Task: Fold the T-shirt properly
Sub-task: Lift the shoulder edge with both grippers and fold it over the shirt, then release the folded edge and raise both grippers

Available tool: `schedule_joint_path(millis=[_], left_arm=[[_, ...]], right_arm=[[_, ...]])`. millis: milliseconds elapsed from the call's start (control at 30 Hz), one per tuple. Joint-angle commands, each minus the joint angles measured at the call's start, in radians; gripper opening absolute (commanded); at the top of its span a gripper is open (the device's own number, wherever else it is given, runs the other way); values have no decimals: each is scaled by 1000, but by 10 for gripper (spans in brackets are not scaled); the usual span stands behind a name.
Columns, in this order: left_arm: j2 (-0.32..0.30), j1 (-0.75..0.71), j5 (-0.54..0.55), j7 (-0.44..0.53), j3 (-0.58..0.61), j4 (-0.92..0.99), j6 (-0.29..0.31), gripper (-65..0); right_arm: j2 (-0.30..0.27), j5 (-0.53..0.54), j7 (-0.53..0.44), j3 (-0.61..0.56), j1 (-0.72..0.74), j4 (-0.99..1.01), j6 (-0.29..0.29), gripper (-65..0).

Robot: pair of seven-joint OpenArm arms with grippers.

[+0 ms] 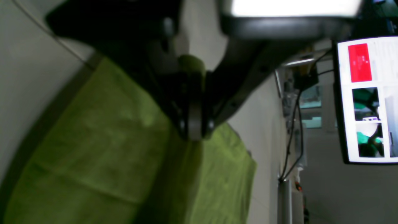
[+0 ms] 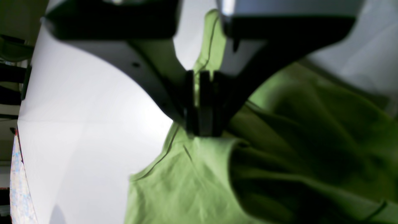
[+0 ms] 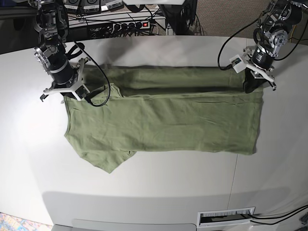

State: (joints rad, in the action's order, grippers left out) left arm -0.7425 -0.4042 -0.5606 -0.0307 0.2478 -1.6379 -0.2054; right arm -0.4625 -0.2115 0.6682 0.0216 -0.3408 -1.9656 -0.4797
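**Green T-shirt spread on the white desk, a gripper clenched on each upper corner**

The desk [image 3: 159, 187] is a wide white surface with rounded corners; a power strip [image 3: 126, 25] and cables sit beyond its far edge at 12 o'clock, and a white vent grille [image 3: 226, 217] lies at its near edge around 5 o'clock.

The T-shirt [image 3: 163, 120] lies lengthwise across the middle of the desk, its far long edge folded over toward the centre, one sleeve poking out at 7 o'clock. Bare desk surrounds it on all sides, widest along the near edge toward 6 o'clock.

The left gripper [image 3: 253, 83], at 2 o'clock in the base view, is clenched on the cloth at the shirt's corner there. The right gripper [image 3: 67, 94], at 10 o'clock, is clenched on the cloth at the opposite end.

The left wrist view shows its gripper [image 1: 194, 130] pinching a lifted edge with cloth draping below, and a lit monitor [image 1: 368, 99] at 3 o'clock that the base view misses. The right wrist view shows its gripper [image 2: 202, 130] shut on a stitched hem, with deep shadowed folds at 4 o'clock.
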Motion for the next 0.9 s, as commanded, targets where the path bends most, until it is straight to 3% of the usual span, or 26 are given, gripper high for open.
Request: schedule_joint_path(millis=[0,100,233,367,500,633,767,867], left_arm=[[-16,6,7,12,-8,-9,-22,-650],[-2,6,9,26,-8,-9,-21,-650],[20,8,30,25,-8,-8,-19,-650],[25,8,42,25,-8,-9,-19,-650],[24,8,41,21,-8,-11,-19,-487],[17,7,42,-68,-8,-60,-19,-484],[-40,0,43,-126,-8,-138,-14,-484],[-89,0,60,-148,-8,-185,47,-488]], right_arm=[[-14,-17,-24,8,9,-15,13,-650],[-13,-24,-32,8,9,-15,25,-650],[-14,-53,-32,8,9,-15,134,-650],[-14,-59,-19,8,8,-15,134,-650],[-14,-58,-18,8,8,-16,136,-523],[-13,-27,-18,8,9,-16,137,-503],[-14,-21,-14,8,11,-16,137,-503],[-14,-21,0,8,11,-16,137,-504]])
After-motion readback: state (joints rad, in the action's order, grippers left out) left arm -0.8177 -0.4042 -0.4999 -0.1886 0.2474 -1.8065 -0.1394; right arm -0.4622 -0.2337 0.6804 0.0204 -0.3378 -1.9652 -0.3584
